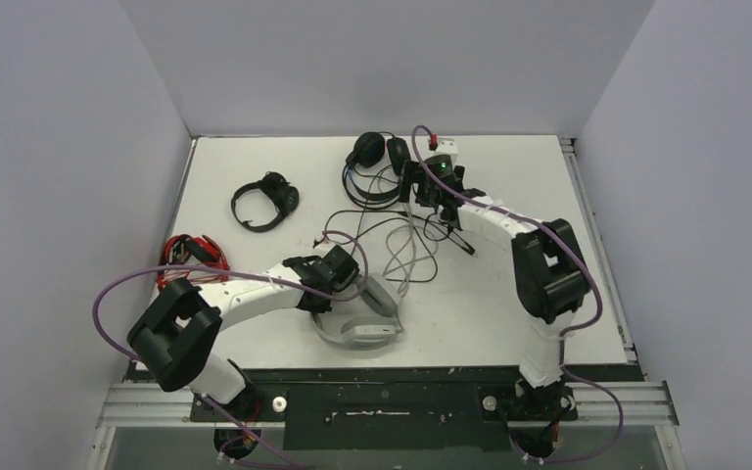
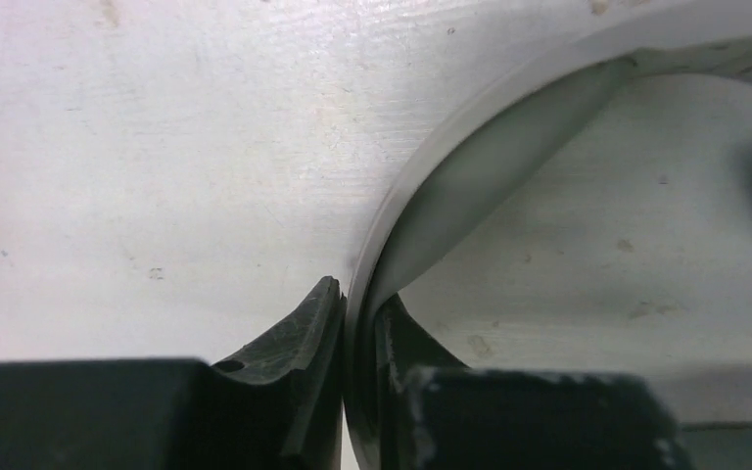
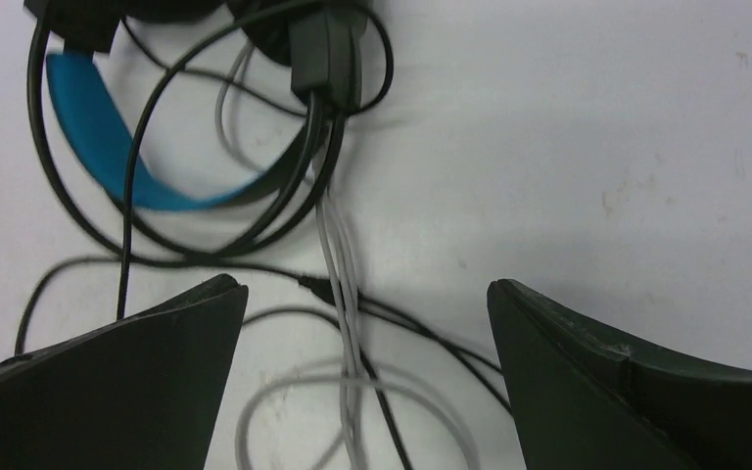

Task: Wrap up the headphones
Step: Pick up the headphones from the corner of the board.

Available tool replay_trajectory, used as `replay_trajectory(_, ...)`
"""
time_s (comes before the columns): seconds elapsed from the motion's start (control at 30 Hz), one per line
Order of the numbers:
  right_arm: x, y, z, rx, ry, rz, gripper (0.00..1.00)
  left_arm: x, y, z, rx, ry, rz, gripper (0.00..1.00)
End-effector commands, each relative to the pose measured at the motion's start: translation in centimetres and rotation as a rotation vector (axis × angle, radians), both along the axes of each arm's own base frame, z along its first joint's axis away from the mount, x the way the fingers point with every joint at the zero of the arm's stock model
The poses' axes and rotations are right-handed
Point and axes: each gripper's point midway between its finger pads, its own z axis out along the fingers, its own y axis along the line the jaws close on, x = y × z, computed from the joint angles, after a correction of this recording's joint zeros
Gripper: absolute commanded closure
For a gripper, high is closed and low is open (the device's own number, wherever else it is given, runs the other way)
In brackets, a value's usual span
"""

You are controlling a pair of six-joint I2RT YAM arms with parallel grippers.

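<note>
Left gripper [image 2: 357,299] clamped on the band of the white-grey headset [image 1: 357,329] near the desk [image 1: 450,323] near edge, right gripper [image 3: 367,284] spread apart over tangled cables [image 3: 343,245] beside the black-and-blue headset [image 3: 98,137] at the far edge

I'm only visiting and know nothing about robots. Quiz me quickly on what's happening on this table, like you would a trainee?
1. True or false: the right end effector is clamped on a cable.
2. The left end effector pinches a headband. Its colour? A) red B) white-grey C) blue
3. Fill in: the blue-banded headset lies near the table's ___ edge (near/far).
Key: 1 false, it hangs open above the cables. 2 B. 3 far.
</note>
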Motion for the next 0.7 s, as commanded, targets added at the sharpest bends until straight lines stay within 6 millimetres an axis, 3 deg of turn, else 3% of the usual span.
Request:
replay_trajectory(0.0,6.7,0.3,1.5,0.107,-0.108,-0.169,0.00,2.2,-1.2,5.7,0.016,-0.189,-0.036,0.97)
replay_trajectory(0.2,11.0,1.4,-1.0,0.228,-0.100,-0.327,0.01,1.6,-2.5,13.1,0.048,-0.369,-0.148,0.99)
replay_trajectory(0.37,13.8,3.5,-2.6,0.235,-0.121,-0.331,0.06,0.9,-2.2,15.8,0.043,-0.406,-0.196,0.98)
replay_trajectory(0.53,14.8,3.5,-3.5,0.205,-0.085,-0.361,0.21,0.8,-1.1,20.1,-0.007,-0.500,-0.156,0.98)
replay_trajectory(0.67,14.9,1.4,-2.6,0.229,-0.088,-0.411,0.79,0.8,1.1,25.9,-0.075,-0.633,-0.074,0.97)
